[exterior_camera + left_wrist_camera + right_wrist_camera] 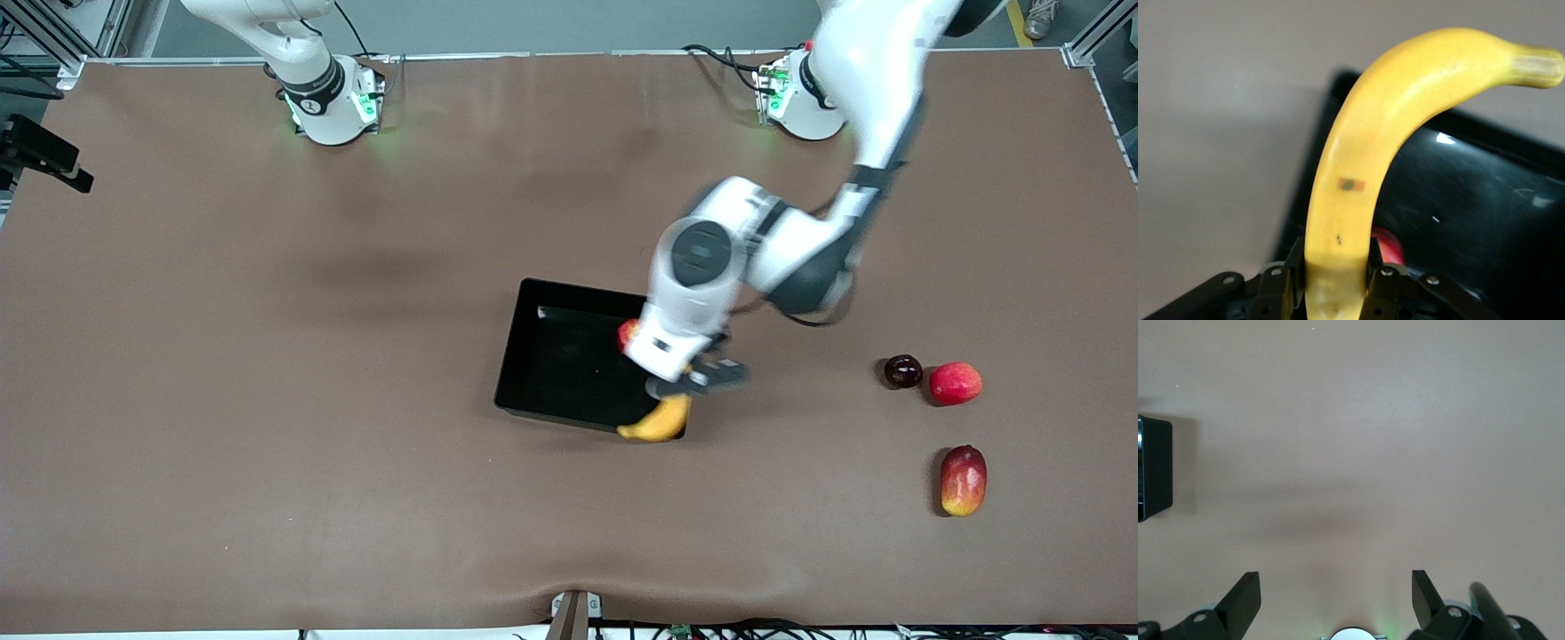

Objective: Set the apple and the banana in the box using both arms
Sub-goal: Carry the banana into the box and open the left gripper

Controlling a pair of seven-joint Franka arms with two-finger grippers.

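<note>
Left end effector (689, 384) over the box's (533, 307) corner wall, clamped on the banana (660, 421); apple (628, 333) inside. Right end effector (1336, 600) spread wide, empty, over bare surface (267, 400).

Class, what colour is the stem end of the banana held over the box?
The banana is yellow; its stem end is a duller greenish yellow, clearest in the left wrist view.

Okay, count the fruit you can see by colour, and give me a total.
Yellow: 1, the banana in the left gripper
Red: 2, the apple in the box and a round fruit
Red-yellow: 1, a mango
Dark: 1, a small round fruit
Total: 5
</note>
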